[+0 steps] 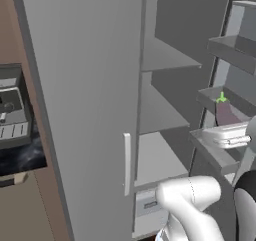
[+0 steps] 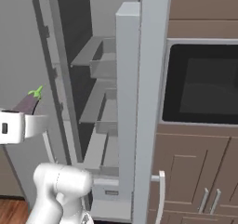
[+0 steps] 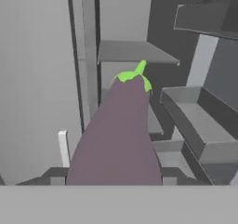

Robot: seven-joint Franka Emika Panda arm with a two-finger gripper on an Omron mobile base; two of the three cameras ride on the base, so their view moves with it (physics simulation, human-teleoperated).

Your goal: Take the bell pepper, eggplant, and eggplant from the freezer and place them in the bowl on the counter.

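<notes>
**Desk:** What did the left base view give you?

**Me:** I saw the freezer [image 1: 90, 85] with 1 flat grey door shut, its slim white handle [image 1: 127, 164] low on it, and the compartment beside it open onto 3 bare grey shelves [image 1: 162, 112]. At the right edge my gripper [image 1: 227, 127] was raised beside the open door's racks, with the purple eggplant [image 1: 225, 113] standing up out of it, green cap on top. Far left I could see a coffee machine [image 1: 11, 110] on the black counter [image 1: 22, 152].

**Desk:** And the right base view?

**Me:** That one showed what the left did not: a dark built-in oven [image 2: 202, 83] and taupe cabinets [image 2: 195, 172] to the right of the freezer [image 2: 148, 102]. My gripper [image 2: 21, 121] sat at the left edge, level with the middle shelves, the eggplant [image 2: 29, 103] tilting up and away from it. The arm's white elbow [image 2: 60, 181] was bent low in front of the bottom drawer.

**Desk:** Hand view?

**Me:** The eggplant [image 3: 118, 135] rose straight up from between my fingers, stem pointing into the open freezer [image 3: 135, 51]. The fingertips themselves were hidden, but I had the pincer clenched on the eggplant, which was held in the air outside the shelves.
</notes>
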